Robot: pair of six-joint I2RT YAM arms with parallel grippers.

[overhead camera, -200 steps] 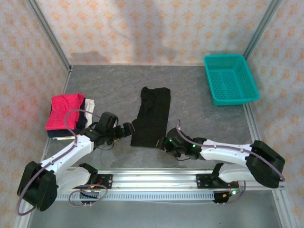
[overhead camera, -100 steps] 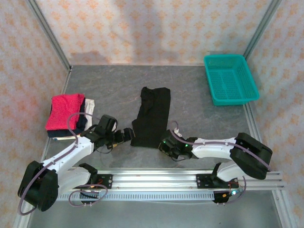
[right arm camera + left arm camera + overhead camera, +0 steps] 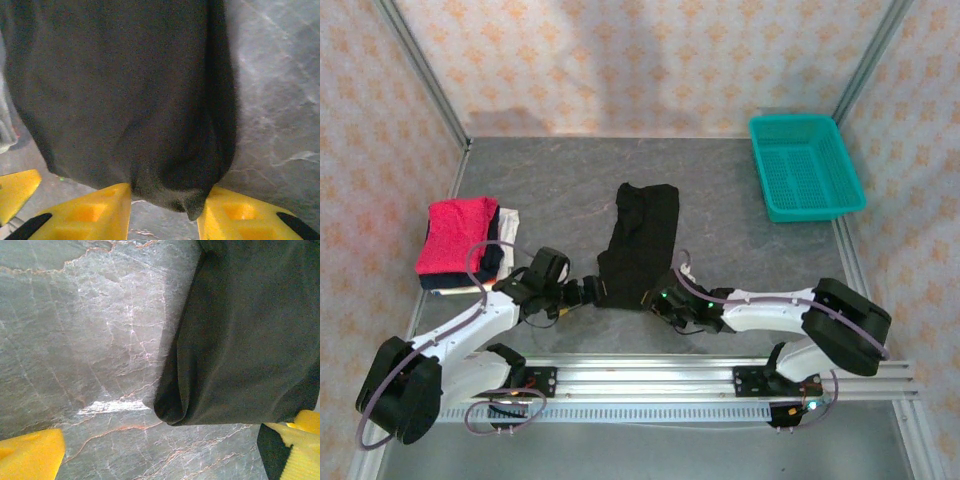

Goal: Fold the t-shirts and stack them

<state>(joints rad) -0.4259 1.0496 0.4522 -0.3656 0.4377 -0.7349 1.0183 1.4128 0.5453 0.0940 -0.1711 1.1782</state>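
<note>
A black t-shirt (image 3: 640,245) lies folded in a long strip in the middle of the table. My left gripper (image 3: 584,292) rests low beside its near left corner, wide open. That rounded corner (image 3: 172,407) lies just ahead of the left gripper (image 3: 165,457), between its yellow fingers (image 3: 30,455). My right gripper (image 3: 655,298) sits at the near right corner. In the right wrist view the right gripper (image 3: 165,212) is partly open, its fingers (image 3: 95,215) straddling the bunched black corner (image 3: 170,192). A crimson-pink t-shirt (image 3: 458,232) tops a folded pile at the left.
A teal mesh basket (image 3: 805,165) stands at the far right. Dark and white folded clothes (image 3: 505,232) lie under the crimson-pink shirt. A metal rail (image 3: 720,375) carrying the arm bases runs along the near edge. Patterned walls close in the table.
The right gripper has moved forward and left onto the black shirt's near right corner, its jaws narrowing. The left gripper has drawn slightly nearer, still wide open.
</note>
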